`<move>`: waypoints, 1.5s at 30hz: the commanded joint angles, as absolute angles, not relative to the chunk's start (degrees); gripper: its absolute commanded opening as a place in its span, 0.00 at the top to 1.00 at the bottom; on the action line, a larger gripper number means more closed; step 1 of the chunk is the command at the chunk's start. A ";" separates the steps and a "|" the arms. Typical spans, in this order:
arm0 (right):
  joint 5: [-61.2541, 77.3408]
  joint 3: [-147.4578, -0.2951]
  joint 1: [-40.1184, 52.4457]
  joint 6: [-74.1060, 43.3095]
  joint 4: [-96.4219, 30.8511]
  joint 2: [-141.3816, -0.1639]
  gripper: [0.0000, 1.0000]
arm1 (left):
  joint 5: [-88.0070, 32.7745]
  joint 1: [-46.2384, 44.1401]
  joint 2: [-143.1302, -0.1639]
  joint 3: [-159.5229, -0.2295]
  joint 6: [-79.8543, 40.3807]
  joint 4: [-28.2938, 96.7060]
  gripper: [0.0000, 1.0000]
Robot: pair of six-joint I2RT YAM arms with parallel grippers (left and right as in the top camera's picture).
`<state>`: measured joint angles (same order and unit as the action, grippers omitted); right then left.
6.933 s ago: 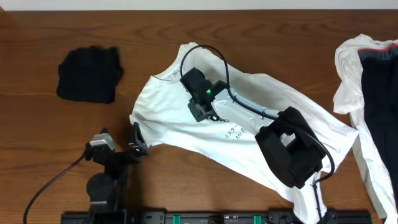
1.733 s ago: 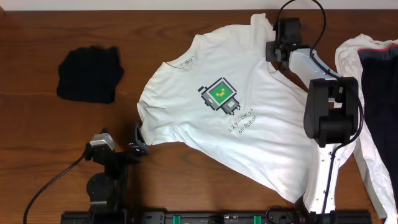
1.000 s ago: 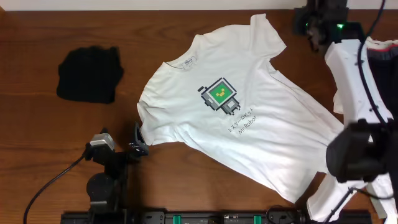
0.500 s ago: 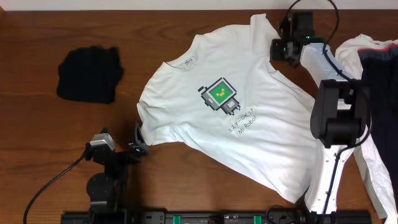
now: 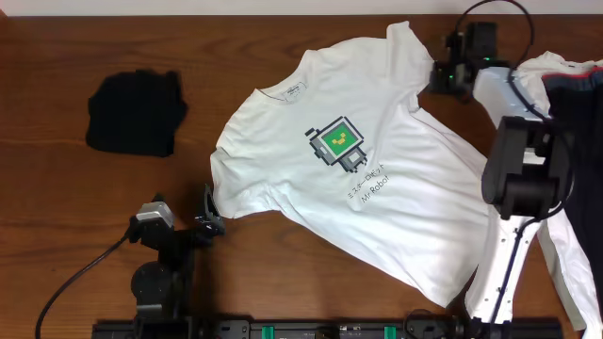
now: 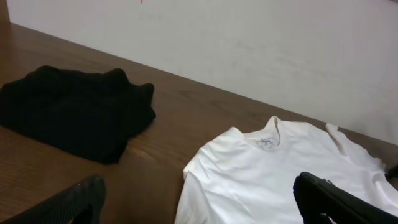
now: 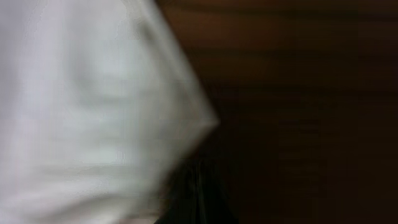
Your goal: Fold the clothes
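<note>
A white T-shirt [image 5: 405, 198] with a green-and-grey robot print lies spread face up across the middle of the table. My right gripper [image 5: 439, 74] is at the hem of its far right sleeve, shut on that sleeve. The blurred right wrist view shows white fabric [image 7: 81, 93] drawn to a point just above the closed dark fingers [image 7: 198, 180]. My left gripper [image 5: 209, 212] rests open at the near left, beside the shirt's left sleeve. In its wrist view the wide-apart fingers [image 6: 68, 205] frame the shirt [image 6: 280, 168]. A folded black garment [image 5: 135, 113] lies far left.
More clothes lie heaped at the right edge, a white one [image 5: 529, 104] with a dark one [image 5: 577, 132] on top. The left wrist view shows the black garment [image 6: 68, 118] and a pale wall [image 6: 249, 43] behind the table. Bare wood [image 5: 57, 226] lies at the left.
The right arm, raised near the far edge a second ago, came down to the sleeve and moved slightly right. The whole T-shirt shifted right with it. The left arm stayed still.
</note>
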<state>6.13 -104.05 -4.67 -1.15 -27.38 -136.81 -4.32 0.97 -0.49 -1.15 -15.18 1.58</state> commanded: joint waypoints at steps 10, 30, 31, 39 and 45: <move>2.52 -104.20 -8.21 2.87 -29.21 -139.90 0.99 | -5.37 0.95 -0.21 -0.23 -14.70 3.44 0.02; 15.07 -110.00 -7.42 2.20 -51.77 -117.95 0.01 | -5.37 0.95 -0.21 -0.23 -14.70 3.44 0.02; 15.07 -110.00 -7.44 2.20 -53.23 -117.95 0.01 | -5.37 0.95 -0.21 -0.23 -14.70 3.44 0.02; 14.96 -109.75 -7.44 2.24 -61.54 -118.02 0.01 | -5.39 0.95 -0.21 -0.23 -14.94 2.35 0.02; 14.96 -109.75 -7.42 2.22 -61.56 -118.02 0.01 | -17.15 0.89 -0.58 -4.21 -19.18 3.55 0.02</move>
